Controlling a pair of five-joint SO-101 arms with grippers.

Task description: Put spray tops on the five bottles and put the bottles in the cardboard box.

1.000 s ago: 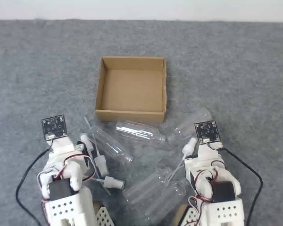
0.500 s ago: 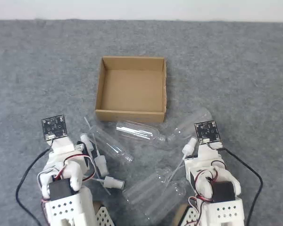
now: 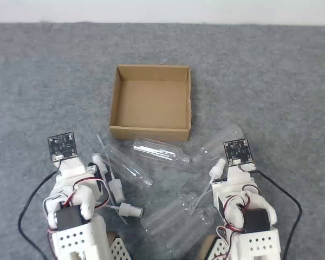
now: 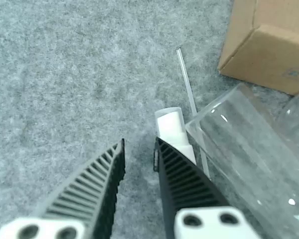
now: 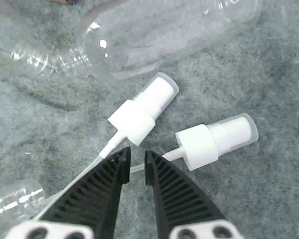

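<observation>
The cardboard box (image 3: 151, 105) stands open in the middle of the grey carpet. Several clear bottles lie uncapped on their sides in front of it, among them one (image 3: 158, 151) by the box wall and one (image 3: 176, 221) between the arms. My left gripper (image 4: 139, 147) hovers low over the carpet, its jaws a narrow slit apart and holding nothing. A white spray top (image 4: 172, 127) lies just beside one finger, against a bottle (image 4: 244, 139). My right gripper (image 5: 137, 155) is likewise almost closed and empty, pointing at two spray tops (image 5: 142, 113) (image 5: 214, 140) lying next to a bottle (image 5: 164, 35).
More spray tops (image 3: 118, 189) (image 3: 130, 210) lie by the left arm (image 3: 73, 206), their thin tubes sticking out. The right arm (image 3: 244, 211) sits at the front right. Bare carpet stretches behind and to either side of the box.
</observation>
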